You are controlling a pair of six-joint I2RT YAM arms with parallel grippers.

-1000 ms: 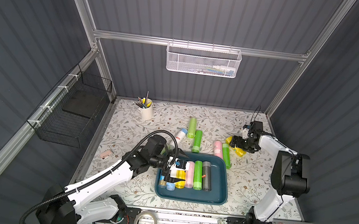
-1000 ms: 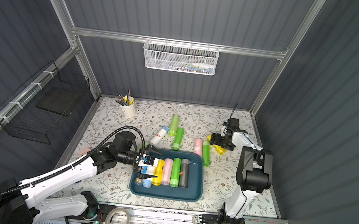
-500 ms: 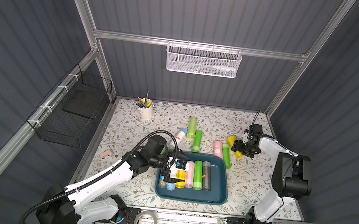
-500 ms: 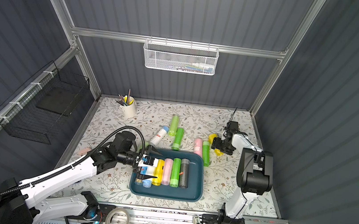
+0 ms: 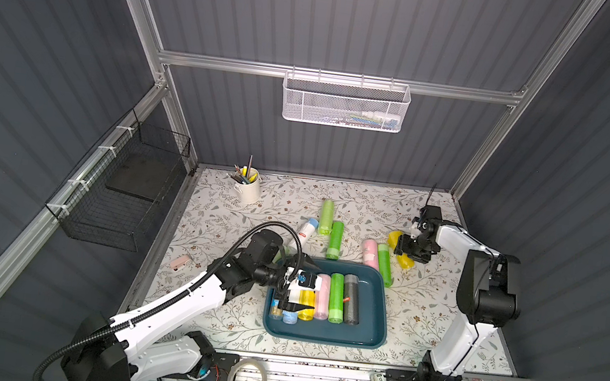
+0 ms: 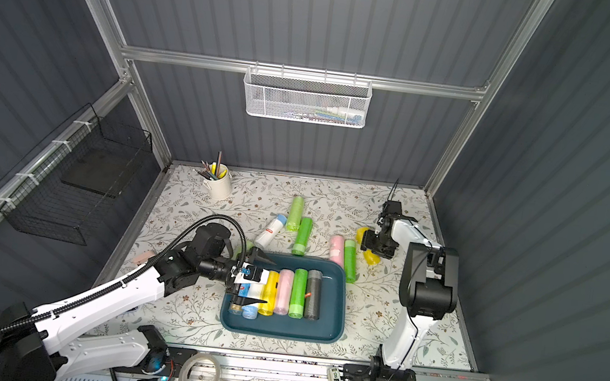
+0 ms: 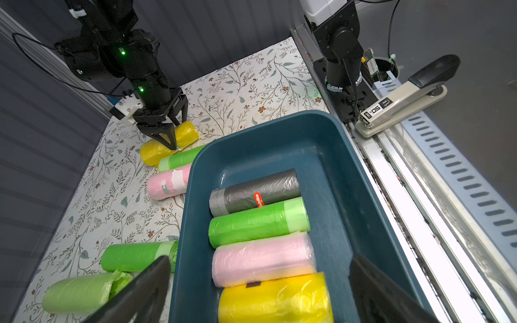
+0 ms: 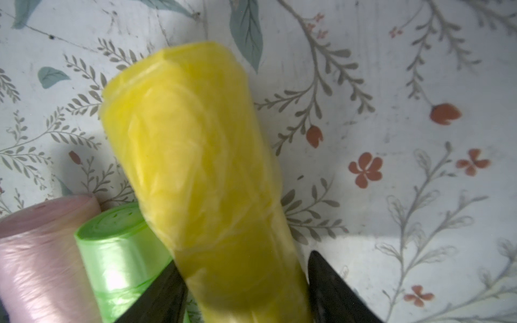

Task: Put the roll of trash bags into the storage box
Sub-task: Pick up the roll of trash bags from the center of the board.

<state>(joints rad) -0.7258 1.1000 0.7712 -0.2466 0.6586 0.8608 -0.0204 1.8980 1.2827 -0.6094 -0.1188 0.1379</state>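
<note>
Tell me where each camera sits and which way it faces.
Both top views: high over the arms' bases, looking down on the floral table, the storage box and both arms.
Left wrist: over the storage box, facing the right tool; the open left tool's fingertips show.
Right wrist: close above the yellow trash-bag roll, facing the table; its fingers flank that roll.
Shared: both wrist views show that roll.

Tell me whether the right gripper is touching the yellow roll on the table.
Touching. Right wrist view: the right gripper has both fingers pressed against the yellow roll, no gap.
</note>
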